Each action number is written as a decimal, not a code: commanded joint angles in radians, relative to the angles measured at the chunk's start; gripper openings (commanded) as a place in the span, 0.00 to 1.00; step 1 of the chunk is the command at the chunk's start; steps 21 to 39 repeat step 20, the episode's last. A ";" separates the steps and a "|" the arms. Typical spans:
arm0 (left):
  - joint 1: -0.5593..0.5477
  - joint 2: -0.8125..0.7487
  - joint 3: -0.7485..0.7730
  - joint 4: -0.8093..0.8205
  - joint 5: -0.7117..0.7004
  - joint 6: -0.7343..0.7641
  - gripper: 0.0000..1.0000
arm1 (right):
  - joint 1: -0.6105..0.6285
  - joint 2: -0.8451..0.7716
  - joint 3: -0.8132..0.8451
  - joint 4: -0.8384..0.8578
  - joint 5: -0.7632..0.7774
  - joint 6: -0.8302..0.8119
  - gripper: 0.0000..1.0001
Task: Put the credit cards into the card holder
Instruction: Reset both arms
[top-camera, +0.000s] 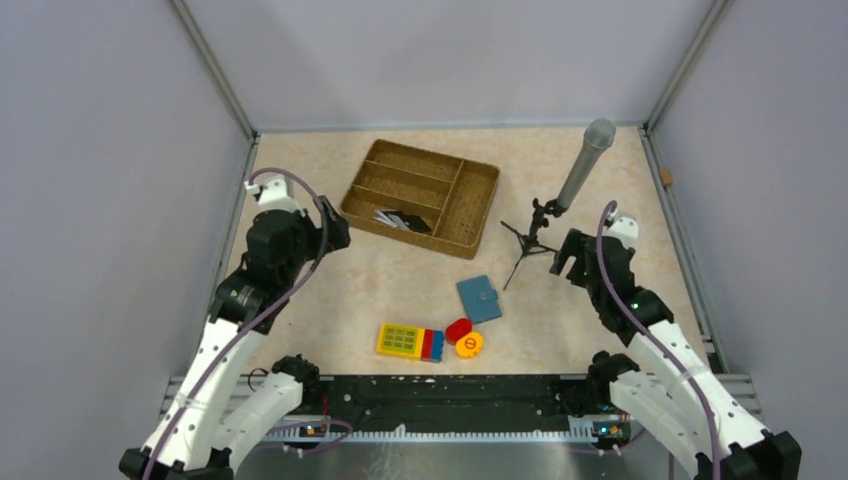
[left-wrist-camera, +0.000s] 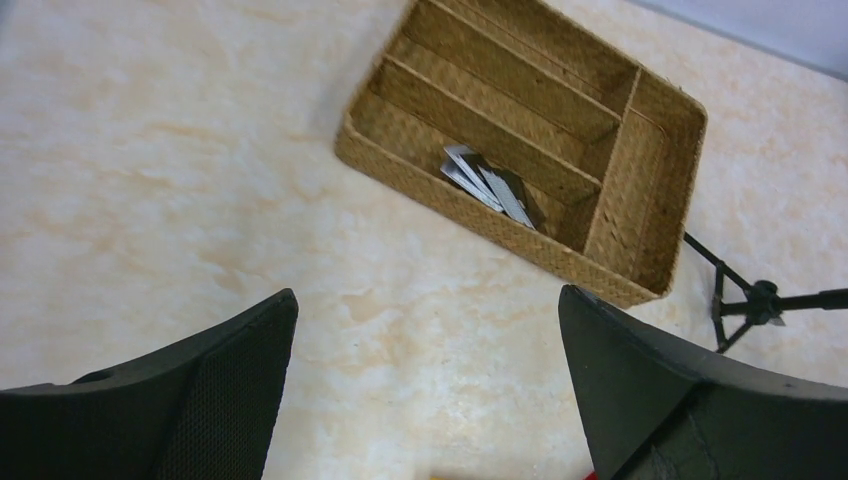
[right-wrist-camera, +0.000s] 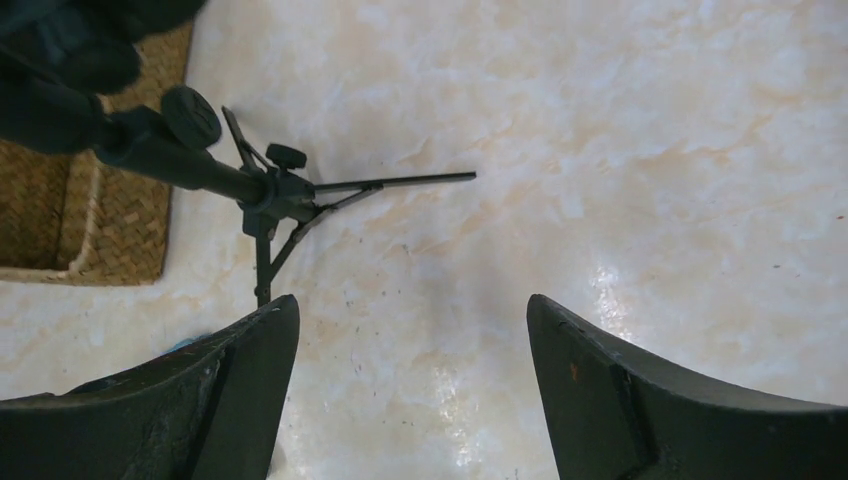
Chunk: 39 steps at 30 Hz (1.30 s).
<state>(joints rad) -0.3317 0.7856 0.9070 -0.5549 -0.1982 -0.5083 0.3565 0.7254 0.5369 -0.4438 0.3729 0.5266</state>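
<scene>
My left fingers (top-camera: 333, 230) hang spread wide apart above bare bench (top-camera: 300, 165), holding nothing, at about 9 o'clock from the wicker tray (top-camera: 421, 240). The credit cards (top-camera: 402, 219) lie overlapping in that tray, in the long compartment nearest my bases, toward its right end; I can make out pale and black ones. At 6 o'clock from the tray, near the bench's front edge, sits a yellow keypad block (top-camera: 402, 340) with a red and blue end, and just beside that end are a red disc (top-camera: 458, 328) and an orange disc (top-camera: 469, 344). The card holder (top-camera: 480, 299) lies flat and folded at 5 o'clock from the tray, well apart from the cards and just at 12 o'clock from the discs. At its 1 o'clock stands a microphone (top-camera: 587, 160) on a small black tripod (top-camera: 527, 240). My right fingers (top-camera: 563, 256) hover just at 3 o'clock from that tripod, likewise parted wide and empty.
</scene>
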 joint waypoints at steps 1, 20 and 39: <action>0.003 -0.079 0.054 -0.125 -0.170 0.174 0.99 | -0.006 -0.109 0.066 0.039 0.125 -0.083 0.83; 0.004 -0.249 -0.096 -0.015 -0.213 0.217 0.99 | -0.006 -0.342 -0.027 0.207 0.184 -0.199 0.82; 0.004 -0.249 -0.096 -0.015 -0.213 0.217 0.99 | -0.006 -0.342 -0.027 0.207 0.184 -0.199 0.82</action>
